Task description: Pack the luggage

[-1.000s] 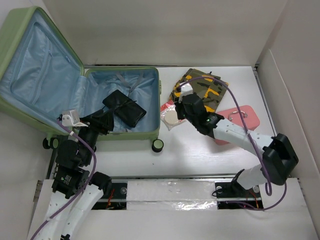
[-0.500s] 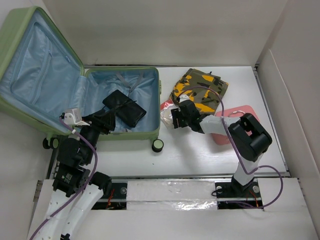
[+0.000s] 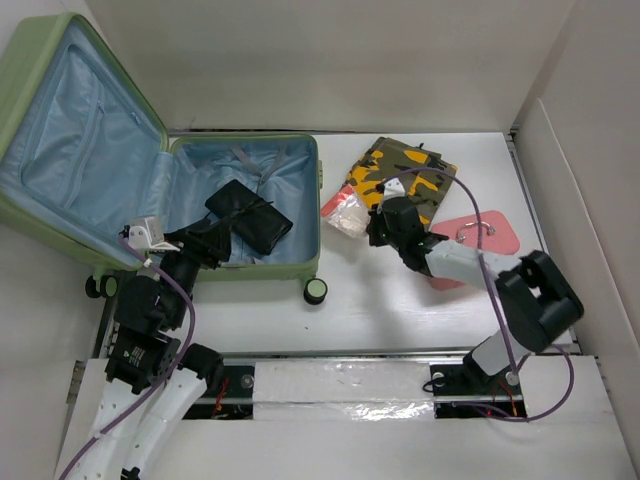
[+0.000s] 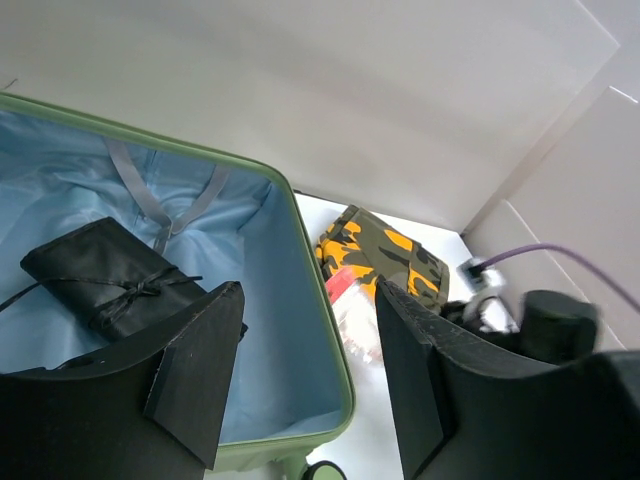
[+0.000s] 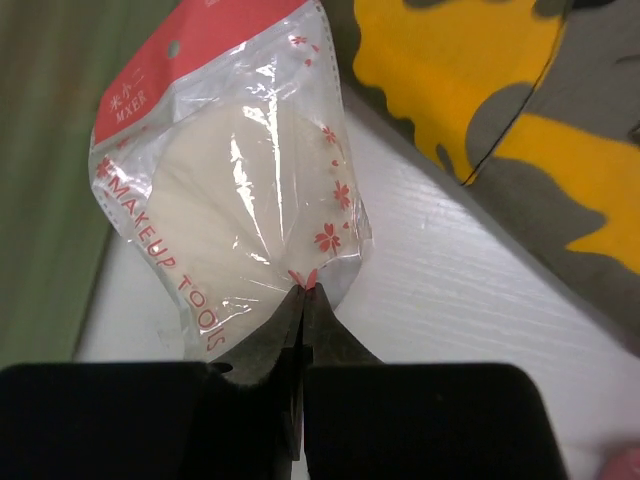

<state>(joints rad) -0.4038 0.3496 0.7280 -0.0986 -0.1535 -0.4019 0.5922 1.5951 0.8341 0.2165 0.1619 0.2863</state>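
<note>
The pale green luggage (image 3: 60,215) lies open at the left, its light blue lining showing, with a black tied pouch (image 3: 248,215) in the lower half. My right gripper (image 3: 372,228) is shut on the edge of a clear makeup-tools packet (image 3: 346,211) with a red header, held just right of the suitcase wall; in the right wrist view the packet (image 5: 225,195) hangs from the closed tips (image 5: 303,292). My left gripper (image 3: 205,245) is open and empty over the suitcase's near edge (image 4: 300,440), with the pouch (image 4: 105,275) ahead of it.
A folded camouflage garment (image 3: 400,175) lies right of the suitcase, also in the right wrist view (image 5: 500,130). A small pink handled box (image 3: 478,240) sits at the right under my right arm. A black wheel (image 3: 316,290) sticks out at the suitcase's near corner. White walls enclose the table.
My right gripper has come down and shut on the packet beside the camouflage garment. My left arm has not moved.
</note>
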